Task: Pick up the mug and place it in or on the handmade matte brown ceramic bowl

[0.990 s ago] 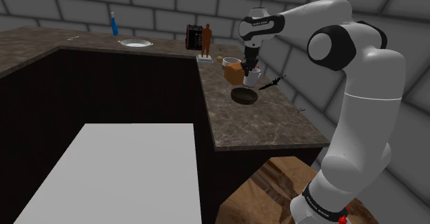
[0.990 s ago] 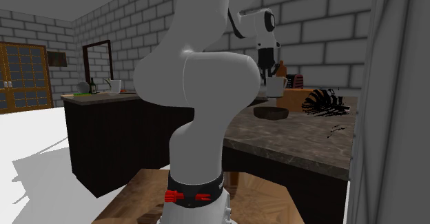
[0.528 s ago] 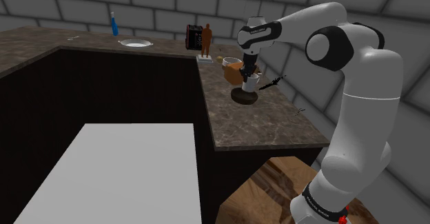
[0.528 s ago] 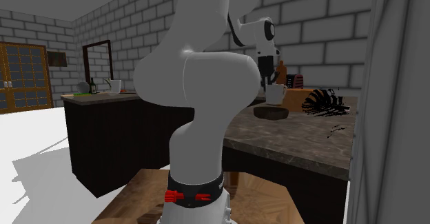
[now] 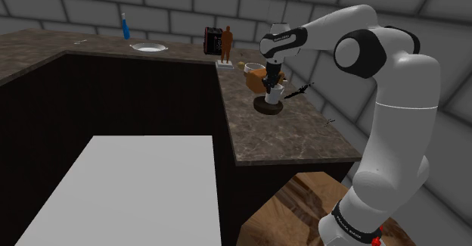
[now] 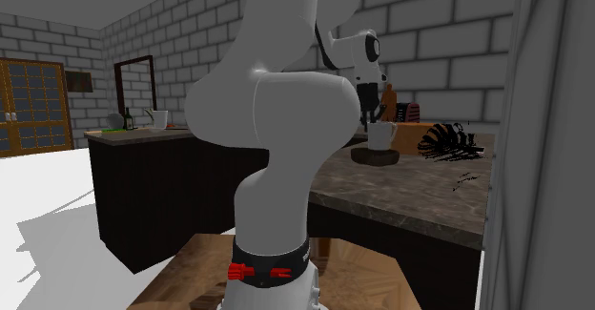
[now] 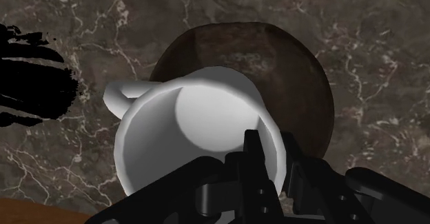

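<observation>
One grip: gripper [image 7: 271, 150] is pinching the white mug [image 7: 193, 119] by its rim wall.
Mug: hanging upright low over the brown bowl [image 7: 303, 85], skewed toward one side.
Risk: low; if released here, it is likely to come to rest in the bowl.

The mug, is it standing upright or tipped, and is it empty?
Upright and empty: in the second exterior view the mug is straight over the bowl; the wrist view shows its bare white bottom.

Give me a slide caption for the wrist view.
Black end effector clasps white mug by its rim over round brown bowl.
</observation>
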{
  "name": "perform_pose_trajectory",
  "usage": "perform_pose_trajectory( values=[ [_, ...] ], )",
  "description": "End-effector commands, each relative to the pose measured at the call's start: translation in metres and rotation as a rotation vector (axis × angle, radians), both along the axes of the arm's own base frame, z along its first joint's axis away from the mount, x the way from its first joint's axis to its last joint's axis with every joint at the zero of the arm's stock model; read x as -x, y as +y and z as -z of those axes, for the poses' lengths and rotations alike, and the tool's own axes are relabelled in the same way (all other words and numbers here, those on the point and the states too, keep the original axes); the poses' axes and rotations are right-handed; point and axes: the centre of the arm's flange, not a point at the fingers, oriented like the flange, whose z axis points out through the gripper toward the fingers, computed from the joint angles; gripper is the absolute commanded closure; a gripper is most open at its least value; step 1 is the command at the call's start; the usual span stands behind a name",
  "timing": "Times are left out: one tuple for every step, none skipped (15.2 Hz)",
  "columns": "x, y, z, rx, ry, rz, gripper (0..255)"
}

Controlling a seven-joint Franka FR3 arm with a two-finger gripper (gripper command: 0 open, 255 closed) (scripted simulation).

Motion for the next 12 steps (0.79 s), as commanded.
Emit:
perform_pose_trajectory(
  values=[
    [0.000, 0.000, 0.000, 0.000, 0.000, 0.000, 255],
    [0.000, 0.000, 0.000, 0.000, 0.000, 0.000, 255],
    [0.000, 0.000, 0.000, 0.000, 0.000, 0.000, 0],
    [0.000, 0.000, 0.000, 0.000, 0.000, 0.000, 0],
    [0.000, 0.000, 0.000, 0.000, 0.000, 0.000, 0],
    [0.000, 0.000, 0.000, 0.000, 0.000, 0.000, 0],
    [0.000, 0.000, 0.000, 0.000, 0.000, 0.000, 0],
    [0.000, 0.000, 0.000, 0.000, 0.000, 0.000, 0],
    [-0.001, 0.001, -0.013, 0.000, 0.000, 0.000, 0],
    [-0.001, 0.002, -0.026, 0.000, 0.000, 0.000, 0],
    [-0.002, 0.003, -0.040, 0.000, 0.000, 0.000, 0],
    [-0.002, 0.004, -0.050, 0.000, 0.000, 0.000, 0]
  ],
)
